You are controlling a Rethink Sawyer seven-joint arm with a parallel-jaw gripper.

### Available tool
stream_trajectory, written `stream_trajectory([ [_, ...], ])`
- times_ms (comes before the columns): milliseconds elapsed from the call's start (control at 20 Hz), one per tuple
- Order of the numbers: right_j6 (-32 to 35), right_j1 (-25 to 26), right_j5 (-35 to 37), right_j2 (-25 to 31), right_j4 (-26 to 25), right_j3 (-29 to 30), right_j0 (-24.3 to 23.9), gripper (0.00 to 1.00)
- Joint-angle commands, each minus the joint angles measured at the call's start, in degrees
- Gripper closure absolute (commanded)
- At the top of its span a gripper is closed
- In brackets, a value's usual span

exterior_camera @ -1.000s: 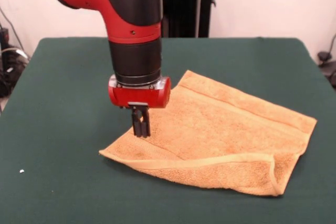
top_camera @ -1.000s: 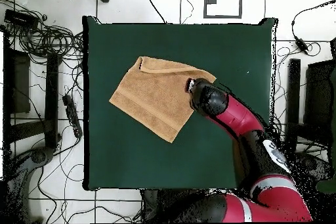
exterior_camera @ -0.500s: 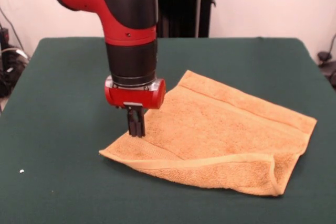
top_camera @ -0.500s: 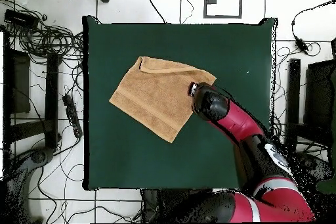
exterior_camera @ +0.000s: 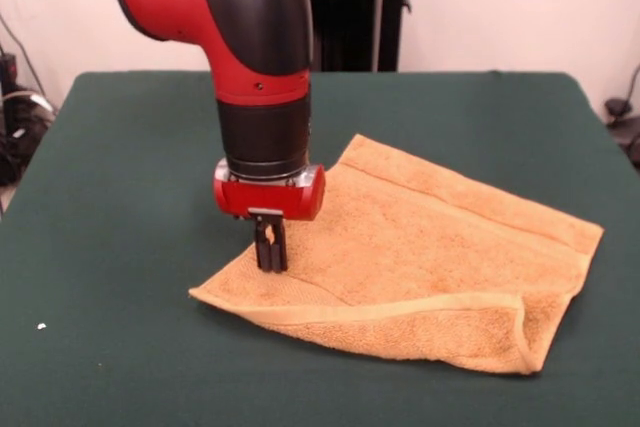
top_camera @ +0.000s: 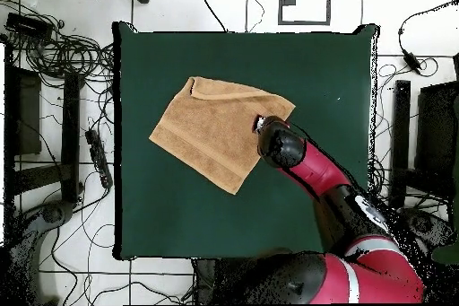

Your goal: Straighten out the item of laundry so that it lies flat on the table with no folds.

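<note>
My gripper (exterior_camera: 270, 258), fingers nearly together, sits on the towel (exterior_camera: 430, 267), whose front edge is still folded over

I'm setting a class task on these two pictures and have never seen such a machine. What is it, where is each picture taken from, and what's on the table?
The red and black thing is a robot arm ending in a small gripper. One picture looks across the table at the arm; the other looks straight down from above. On the green table lies an orange towel, with one edge folded over along the side nearest the front camera. The gripper's tips sit on the towel near one corner, fingers nearly together. Whether they pinch cloth, I cannot tell. From above, the arm hides the gripper.
</note>
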Motion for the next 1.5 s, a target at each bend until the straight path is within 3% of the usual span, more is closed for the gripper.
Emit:
stream_trajectory([
  [50, 15.52, 7.03, -4.86, 9.8, 0.01, 4.4, 1.15, 1.0],
  [750, 16.4, 9.85, -7.12, 12.09, 0.52, 3.97, 0.33, 1.0],
  [1500, 18.79, -0.16, 2.36, 3.18, 6.36, 8.44, 7.84, 1.0],
])
